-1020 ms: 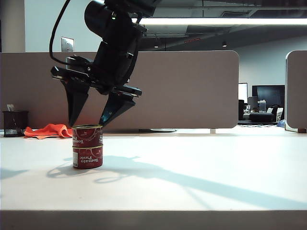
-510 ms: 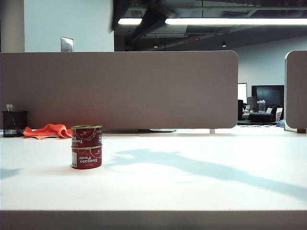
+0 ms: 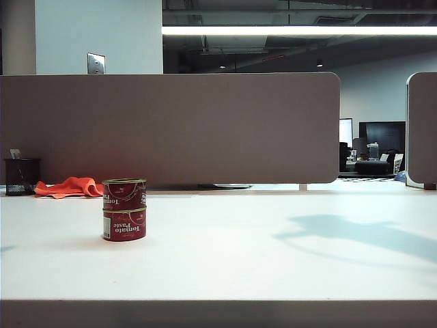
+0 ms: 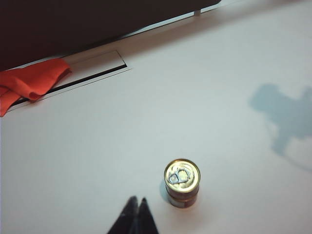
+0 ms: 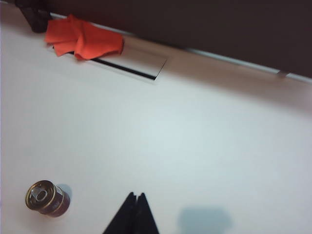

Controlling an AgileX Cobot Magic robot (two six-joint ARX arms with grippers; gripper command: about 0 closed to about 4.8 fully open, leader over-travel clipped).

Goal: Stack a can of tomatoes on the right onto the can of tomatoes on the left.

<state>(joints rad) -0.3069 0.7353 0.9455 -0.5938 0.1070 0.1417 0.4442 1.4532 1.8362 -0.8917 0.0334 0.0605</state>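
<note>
Two tomato cans stand stacked on the white table (image 3: 273, 273), the upper can (image 3: 123, 193) resting squarely on the lower can (image 3: 124, 224), toward the left side of the exterior view and well back from the front edge. Wide bare tabletop stretches to their right. Behind them, near the grey partition (image 3: 205, 123), lie an orange cloth (image 3: 68, 186) and a dark mesh cup (image 3: 20, 176). Neither arm shows in the exterior view. Each wrist camera looks down from high above: the left gripper (image 4: 136, 204) and the right gripper (image 5: 135, 197) both have their fingers pressed together, holding nothing, apart from the stack.
</note>
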